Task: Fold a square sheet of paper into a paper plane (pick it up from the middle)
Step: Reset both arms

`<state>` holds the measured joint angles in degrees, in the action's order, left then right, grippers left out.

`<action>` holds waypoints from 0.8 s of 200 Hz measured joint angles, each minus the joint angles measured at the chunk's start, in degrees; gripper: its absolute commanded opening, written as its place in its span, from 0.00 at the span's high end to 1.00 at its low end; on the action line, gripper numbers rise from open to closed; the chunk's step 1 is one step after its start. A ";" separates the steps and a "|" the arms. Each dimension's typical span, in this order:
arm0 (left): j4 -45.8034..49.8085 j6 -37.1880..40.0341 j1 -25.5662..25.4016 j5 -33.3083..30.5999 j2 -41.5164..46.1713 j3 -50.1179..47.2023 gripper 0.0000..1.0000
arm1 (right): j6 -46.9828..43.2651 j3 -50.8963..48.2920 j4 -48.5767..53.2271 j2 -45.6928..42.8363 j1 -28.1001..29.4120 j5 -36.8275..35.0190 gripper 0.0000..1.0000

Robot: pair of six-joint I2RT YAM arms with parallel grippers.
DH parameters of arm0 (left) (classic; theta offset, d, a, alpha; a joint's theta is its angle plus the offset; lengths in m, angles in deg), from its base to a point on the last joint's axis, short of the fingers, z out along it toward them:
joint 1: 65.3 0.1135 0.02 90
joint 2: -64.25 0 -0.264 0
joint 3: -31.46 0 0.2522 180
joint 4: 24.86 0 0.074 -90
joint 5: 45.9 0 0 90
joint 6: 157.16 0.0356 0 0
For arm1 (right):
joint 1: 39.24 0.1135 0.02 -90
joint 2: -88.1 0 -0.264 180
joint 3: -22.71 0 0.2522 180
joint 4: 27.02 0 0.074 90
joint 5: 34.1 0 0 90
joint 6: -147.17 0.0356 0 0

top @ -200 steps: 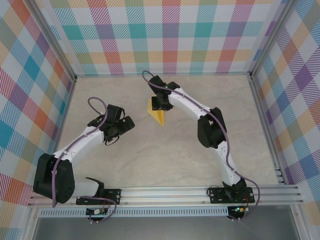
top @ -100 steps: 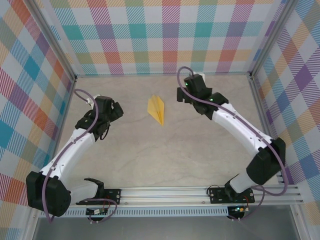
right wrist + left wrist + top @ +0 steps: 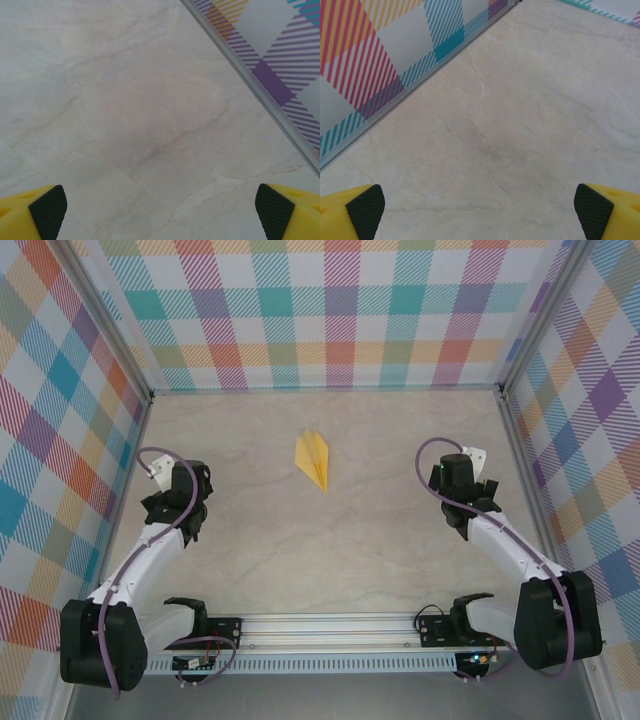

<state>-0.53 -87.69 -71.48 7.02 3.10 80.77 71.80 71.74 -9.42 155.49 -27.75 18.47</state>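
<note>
The yellow paper plane (image 3: 315,458) lies flat on the marble table, a narrow dart with a lengthwise crease, its tip toward the near right. My left gripper (image 3: 172,502) is pulled back to the left side, far from the plane. Its yellow fingers (image 3: 365,210) with black pads stand wide apart over bare table, so my left gripper (image 3: 480,212) is open and holds nothing. My right gripper (image 3: 462,502) is drawn back to the right side. Its fingertips (image 3: 274,210) are likewise spread, and my right gripper (image 3: 160,212) is open over bare marble.
Checked walls enclose the table on three sides. The left wall's metal base rail (image 3: 415,90) runs close to my left gripper, and the right wall's rail (image 3: 250,85) close to my right one. An aluminium rail (image 3: 330,625) carries the arm bases at the near edge.
My right gripper left the plane and swung back to the right near side. My left arm withdrew toward the left near side. The plane stayed put.
</note>
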 measured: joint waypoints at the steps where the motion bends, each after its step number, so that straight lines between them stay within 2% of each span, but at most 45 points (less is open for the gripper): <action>1: -0.42 0.33 0.00 0.15 0.15 -0.37 0.00 | -0.28 -0.26 -0.50 0.15 -0.20 0.04 0.00; 53: -20.35 10.80 1.22 8.26 2.10 -11.10 0.00 | -6.43 -6.40 -16.09 5.99 -2.71 6.91 0.00; 90: -34.58 16.85 3.52 17.88 -4.13 -15.47 0.00 | -10.10 -7.82 -28.74 11.52 -3.67 13.77 0.00; 132: -41.77 19.08 5.38 27.56 -9.20 -15.61 0.00 | -13.18 -10.88 -40.19 15.93 -5.18 20.17 0.00; 160: -46.69 19.85 5.75 30.62 -11.87 -16.00 0.00 | -14.05 -12.22 -44.39 16.46 -5.88 23.41 0.00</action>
<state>-47.22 -67.84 -65.73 37.64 -8.77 64.77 57.75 59.52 -53.81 171.95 -33.63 41.88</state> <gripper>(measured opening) 0.999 0.997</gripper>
